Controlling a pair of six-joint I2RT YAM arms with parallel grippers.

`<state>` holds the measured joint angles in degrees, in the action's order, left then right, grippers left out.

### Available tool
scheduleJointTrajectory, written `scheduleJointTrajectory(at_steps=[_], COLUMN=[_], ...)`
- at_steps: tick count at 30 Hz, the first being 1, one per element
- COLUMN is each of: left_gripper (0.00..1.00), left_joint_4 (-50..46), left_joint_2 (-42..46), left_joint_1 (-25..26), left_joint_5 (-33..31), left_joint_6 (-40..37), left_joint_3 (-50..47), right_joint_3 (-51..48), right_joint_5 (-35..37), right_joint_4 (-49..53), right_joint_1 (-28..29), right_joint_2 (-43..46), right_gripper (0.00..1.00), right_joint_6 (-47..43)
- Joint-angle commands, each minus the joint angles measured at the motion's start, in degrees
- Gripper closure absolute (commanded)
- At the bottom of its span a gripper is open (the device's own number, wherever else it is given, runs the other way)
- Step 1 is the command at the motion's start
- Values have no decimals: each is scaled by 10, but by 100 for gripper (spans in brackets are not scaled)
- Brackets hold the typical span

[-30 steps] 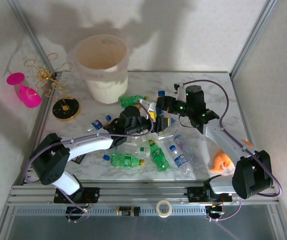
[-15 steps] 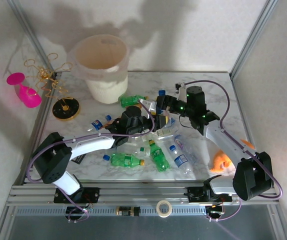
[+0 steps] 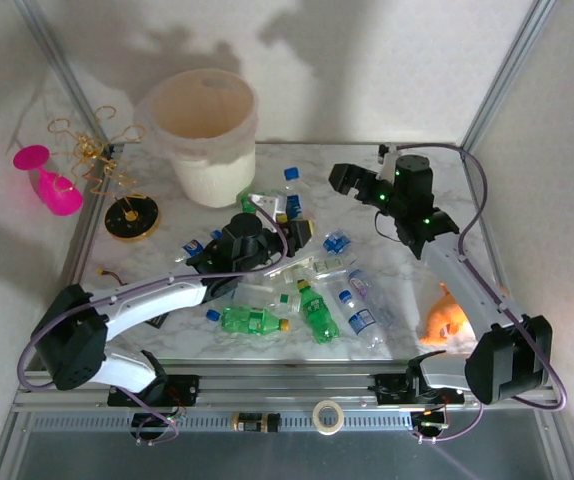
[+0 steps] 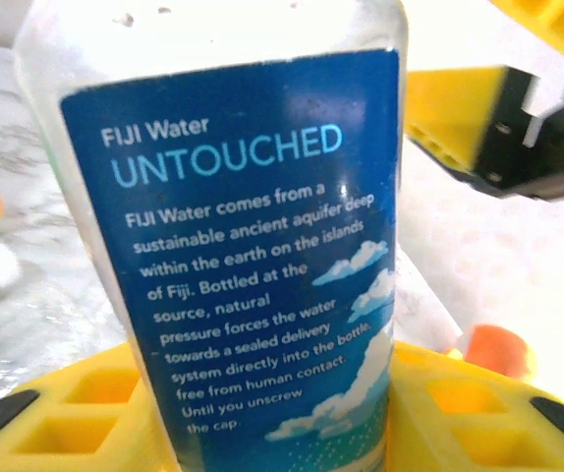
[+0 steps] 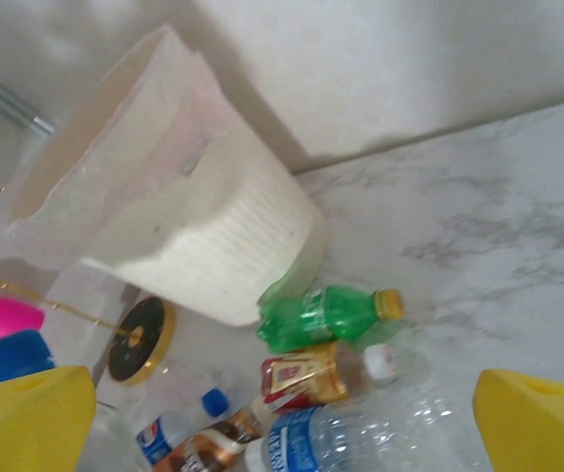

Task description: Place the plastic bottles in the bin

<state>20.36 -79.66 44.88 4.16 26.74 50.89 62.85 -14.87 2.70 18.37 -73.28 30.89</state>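
My left gripper (image 3: 283, 216) (image 4: 267, 423) is shut on a clear plastic bottle (image 3: 290, 198) (image 4: 253, 226) with a blue Fiji label, held upright between its yellow pads, blue cap up. My right gripper (image 3: 347, 181) (image 5: 282, 408) hangs open and empty to the right of it, raised above the table. The cream bin (image 3: 210, 172) (image 5: 194, 246) stands at the back left. A green bottle (image 5: 326, 315), a copper-brown one (image 5: 307, 377) and a clear blue-labelled one (image 5: 361, 438) lie near the bin's foot. More bottles (image 3: 318, 312) lie scattered mid-table.
A pink wine glass (image 3: 52, 187) and a gold wire stand on a black disc (image 3: 132, 217) sit left of the bin. An orange object (image 3: 448, 322) lies by the right arm. Metal frame posts and white walls close in the back and sides.
The right gripper opened, let go of the bottle and drew back to the right. The left gripper closed on that bottle and carried it up and back.
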Motion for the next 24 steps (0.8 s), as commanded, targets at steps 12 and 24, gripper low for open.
scheduleJointTrajectory(at_steps=[12, 24], left_gripper=[61, 63], left_joint_4=[-211, -315], left_joint_2=[0, -173], left_joint_1=[-166, -303], left_joint_5=[-57, -67], left_joint_6=[-97, -130], left_joint_3=[265, 517], right_joint_3=[-170, -193], right_joint_5=[191, 122], right_joint_4=[-119, -57], right_joint_1=[-31, -31], right_joint_2=[157, 83], right_gripper=[1, 1], right_joint_6=[-67, -51])
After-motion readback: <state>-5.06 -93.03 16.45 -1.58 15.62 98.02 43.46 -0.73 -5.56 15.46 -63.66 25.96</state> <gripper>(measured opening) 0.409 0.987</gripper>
